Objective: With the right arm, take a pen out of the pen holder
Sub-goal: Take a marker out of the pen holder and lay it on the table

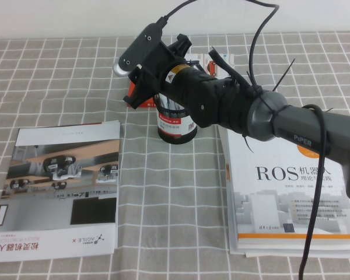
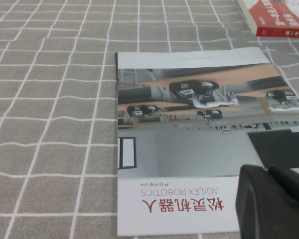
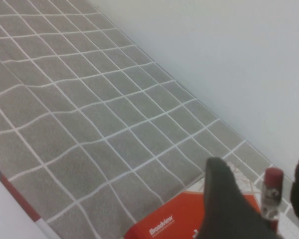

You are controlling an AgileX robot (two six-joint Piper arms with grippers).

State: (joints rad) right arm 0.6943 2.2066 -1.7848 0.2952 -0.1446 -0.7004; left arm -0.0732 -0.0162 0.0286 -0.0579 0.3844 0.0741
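You are looking at soft, even room light that is throwing only faint shadows around the pen holder (image 1: 176, 125) on the checked tablecloth (image 1: 163, 204), while the fingers (image 3: 224, 204) of the right gripper (image 3: 261, 167) and the pen (image 3: 272, 191) between them are showing blurred up close.

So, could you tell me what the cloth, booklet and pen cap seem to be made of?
Cloth: probably woven fabric, matte, with faint weave texture. Booklet: thin printed paper, slight sheen on the cover. Pen cap: likely plastic, glossy red with a highlight. The right gripper, open, straddles that cap; the left gripper hovers short of the booklet.
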